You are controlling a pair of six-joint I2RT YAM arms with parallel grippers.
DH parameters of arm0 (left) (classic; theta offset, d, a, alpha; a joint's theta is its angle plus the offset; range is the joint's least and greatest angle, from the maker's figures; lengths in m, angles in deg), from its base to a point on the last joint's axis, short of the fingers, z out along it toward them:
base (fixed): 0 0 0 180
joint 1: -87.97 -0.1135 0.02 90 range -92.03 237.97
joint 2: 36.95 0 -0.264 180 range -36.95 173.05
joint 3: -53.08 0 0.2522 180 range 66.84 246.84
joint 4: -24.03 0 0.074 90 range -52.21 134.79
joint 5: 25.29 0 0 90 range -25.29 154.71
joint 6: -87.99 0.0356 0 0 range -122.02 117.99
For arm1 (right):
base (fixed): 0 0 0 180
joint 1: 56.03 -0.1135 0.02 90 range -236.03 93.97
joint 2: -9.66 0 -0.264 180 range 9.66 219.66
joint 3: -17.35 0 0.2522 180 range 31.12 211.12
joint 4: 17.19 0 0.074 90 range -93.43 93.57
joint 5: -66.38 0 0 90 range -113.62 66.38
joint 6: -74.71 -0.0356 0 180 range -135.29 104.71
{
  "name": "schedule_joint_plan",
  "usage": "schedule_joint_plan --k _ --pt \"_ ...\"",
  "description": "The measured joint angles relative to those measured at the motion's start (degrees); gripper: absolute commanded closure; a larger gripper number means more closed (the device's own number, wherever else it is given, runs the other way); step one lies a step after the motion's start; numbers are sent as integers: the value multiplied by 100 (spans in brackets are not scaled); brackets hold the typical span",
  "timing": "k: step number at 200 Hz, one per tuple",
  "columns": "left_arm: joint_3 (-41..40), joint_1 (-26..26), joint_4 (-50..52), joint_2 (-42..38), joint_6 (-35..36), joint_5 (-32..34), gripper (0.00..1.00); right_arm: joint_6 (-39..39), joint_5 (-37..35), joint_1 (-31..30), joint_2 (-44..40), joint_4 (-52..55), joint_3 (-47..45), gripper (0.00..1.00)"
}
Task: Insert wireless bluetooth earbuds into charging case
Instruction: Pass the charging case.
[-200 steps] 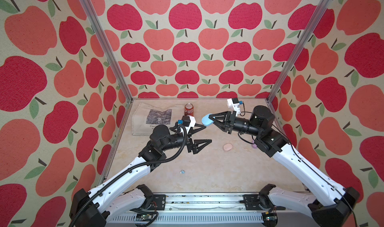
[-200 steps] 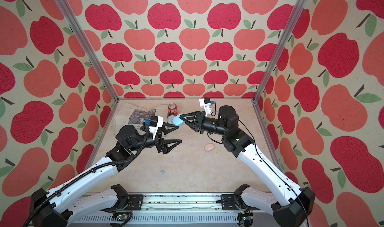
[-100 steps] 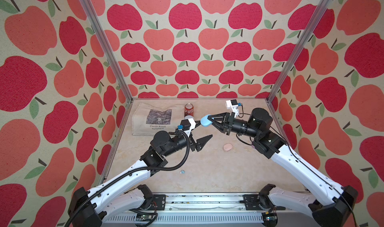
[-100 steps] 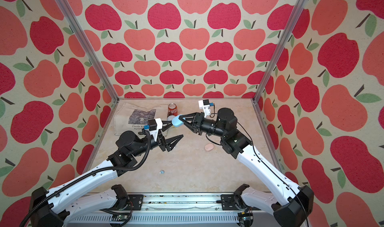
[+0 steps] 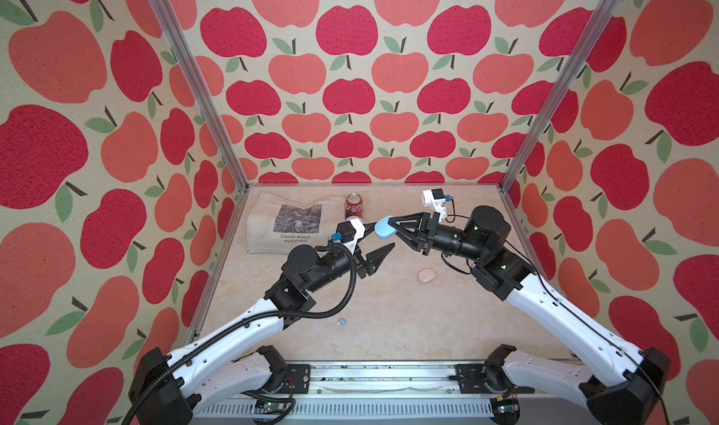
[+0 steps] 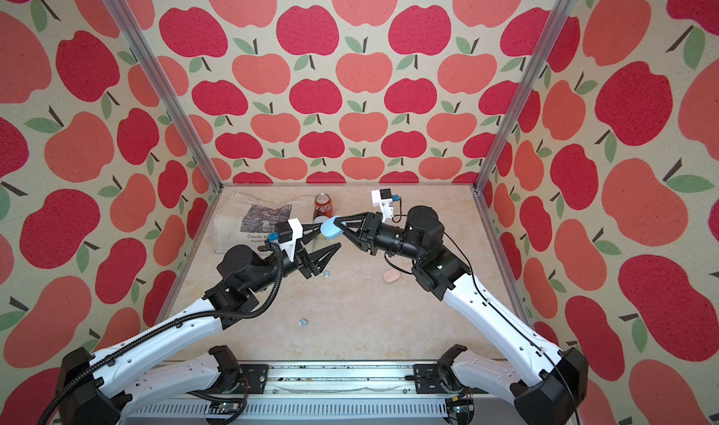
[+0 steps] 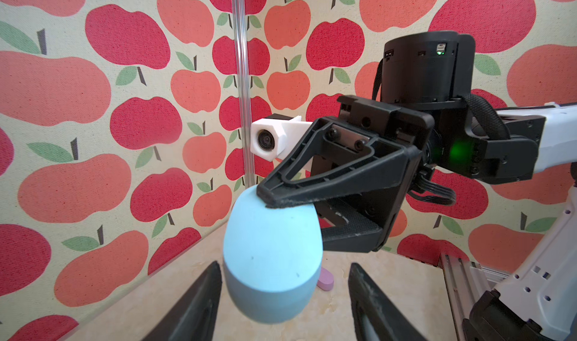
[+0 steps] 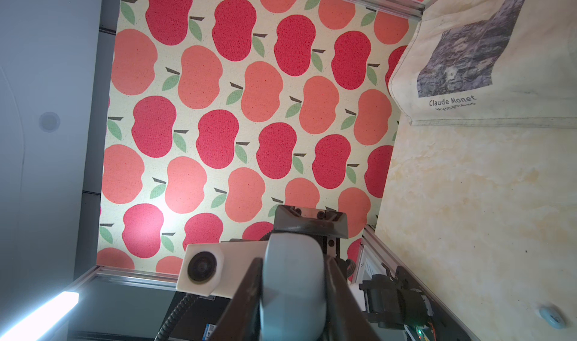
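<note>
Case aloft, buds waiting — the right gripper clamps the closed light blue case in mid-air while the left gripper straddles it with parted jaws, a light blue earbud lying loose on the table, apparently none inserted yet.

Cloth bag print: "Claude Monet Nymphéas".

Apple-print walls enclose a beige marbled floor with aluminium corner posts.
</note>
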Motion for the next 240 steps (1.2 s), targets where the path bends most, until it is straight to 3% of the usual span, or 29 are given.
schedule_joint_plan --k 71,158,180,216,240 --pt "2 0 -61 7 2 11 40 -118 -2 -96 4 -70 -125 95" --pt "2 0 -122 9 107 98 68 -358 -4 -153 33 -310 -162 93" --pt "20 0 -96 9 109 109 82 -382 -22 -173 37 -310 -162 80" --pt "181 -4 142 9 107 98 93 -323 -59 -177 37 -278 -162 43" --pt "262 -162 293 0 66 -125 96 179 -7 -133 -2 -63 -155 23"
